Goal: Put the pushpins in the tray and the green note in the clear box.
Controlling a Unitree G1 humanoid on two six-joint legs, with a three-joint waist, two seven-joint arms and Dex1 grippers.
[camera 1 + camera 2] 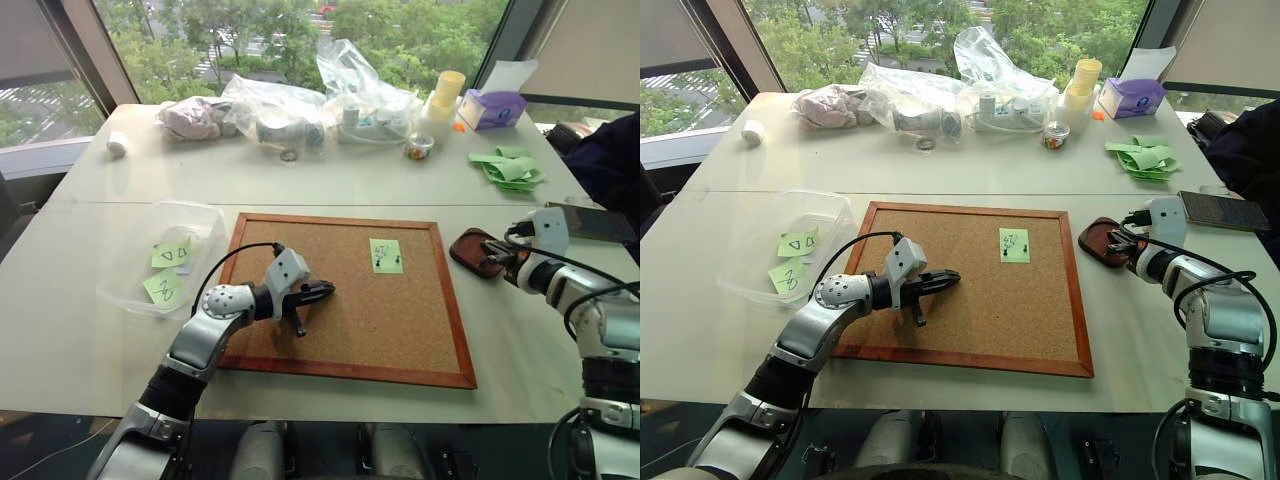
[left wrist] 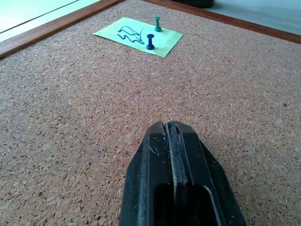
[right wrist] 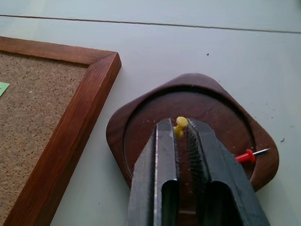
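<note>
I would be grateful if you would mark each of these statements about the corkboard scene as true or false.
1. The green note is pinned to the corkboard by two pushpins. True.
2. The right gripper is over the tray with a yellow pushpin between its fingertips. True.
3. The clear box is empty. False: two green notes lie in it.
4. A red pushpin lies on the tray's rim. True.
5. The left gripper is open around a blue pin. False: its fingers are shut, over bare cork short of the note.
</note>
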